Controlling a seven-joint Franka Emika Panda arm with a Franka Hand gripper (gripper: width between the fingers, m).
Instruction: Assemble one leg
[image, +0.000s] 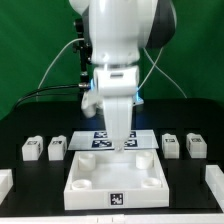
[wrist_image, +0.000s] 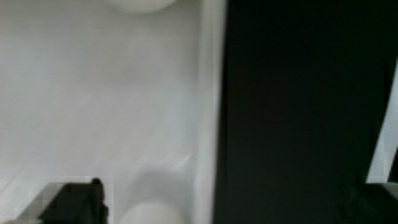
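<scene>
With the gripper (image: 124, 146) held low over the far edge of the panel (image: 90, 172), its fingers open, the leg (image: 170, 146) nearest it, set on the table (image: 40, 190) toward the exterior view's right, is best approached squarely from above and gripped across its flat sides.

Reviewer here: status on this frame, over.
End effector low at far edge of large white square panel, open. Four small chunky white plastic legs on black table, two each side, none gripped. Nothing blocking them.
</scene>
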